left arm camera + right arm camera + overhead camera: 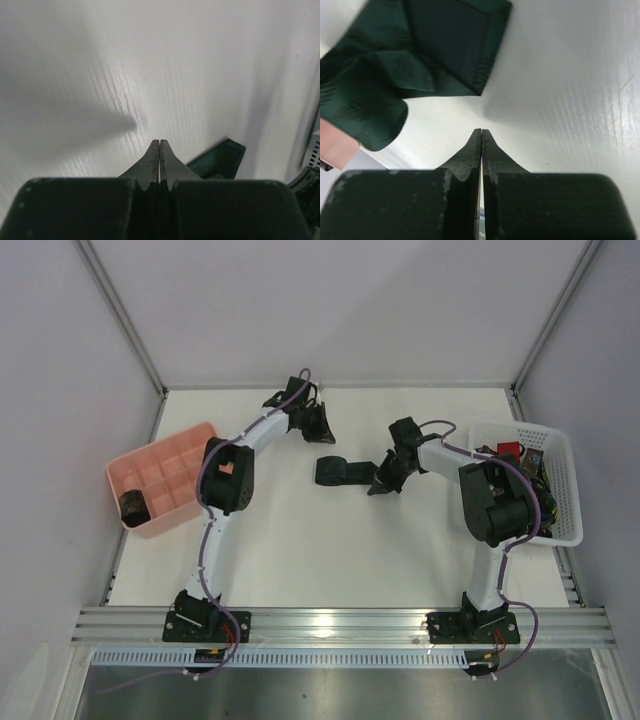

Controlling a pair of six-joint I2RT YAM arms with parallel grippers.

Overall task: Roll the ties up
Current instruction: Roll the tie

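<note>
The left claw (159,145) is pressed fully shut on nothing, over the white counter (300,550). The right claw (481,134) is likewise shut and empty, its tip aimed at the dark green tie (340,472) but apart from it. The tie lies on the counter between the two claws, folded into a short flat band with a faint leaf weave. Its long axis runs left to right in the top view.

White table (330,550) (aluminium rail (340,620) along its near edge) between pale grey walls (330,310).
</note>
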